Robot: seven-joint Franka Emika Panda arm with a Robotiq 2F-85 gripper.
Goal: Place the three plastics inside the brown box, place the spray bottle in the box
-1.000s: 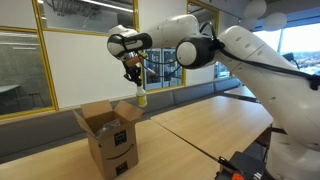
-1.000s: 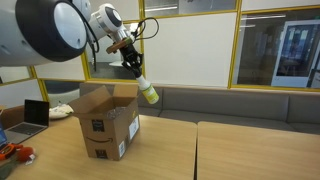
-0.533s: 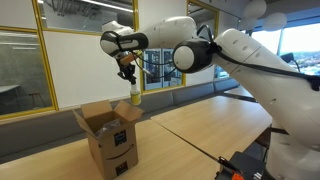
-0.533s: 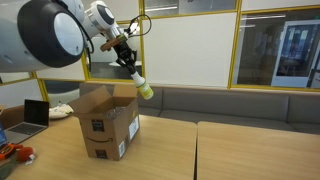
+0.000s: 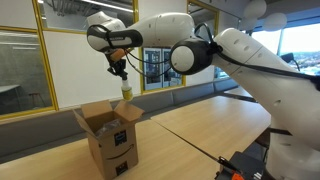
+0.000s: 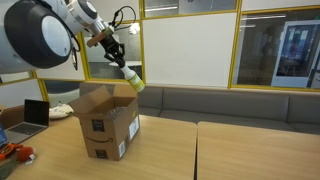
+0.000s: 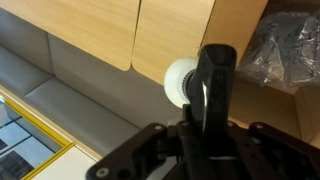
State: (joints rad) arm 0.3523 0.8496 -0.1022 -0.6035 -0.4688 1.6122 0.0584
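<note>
The gripper (image 5: pixel 120 72) was clamped narrow on the bottle (image 5: pixel 125 91), pinching it at the dark nozzle end, so the yellowish body hung below the fingers. In an exterior view the bottle (image 6: pixel 133 83) dangled tilted from the gripper (image 6: pixel 120 66), just beyond the box's far edge, its bottom close to the flaps. The box (image 5: pixel 110 135) stood open on the table (image 5: pixel 200 130).

From the wrist, the bottle (image 7: pixel 180 82) showed as a pale round end beside the dark finger, and crinkled plastics (image 7: pixel 285 45) lay inside the box (image 7: pixel 310 115). How many, I couldn't tell.

That bottle looked light and stiff, a smooth little plastic shell. It was probably slippery, and held at the thin top it could swing or twist in the pinch. A grip lower, across the wider body, would likely sit firmer, though the neck hold kept the fingers clear of the flaps for a drop. The plastics looked soft and nearly weightless. They would give under the bottle and should cushion the landing.
</note>
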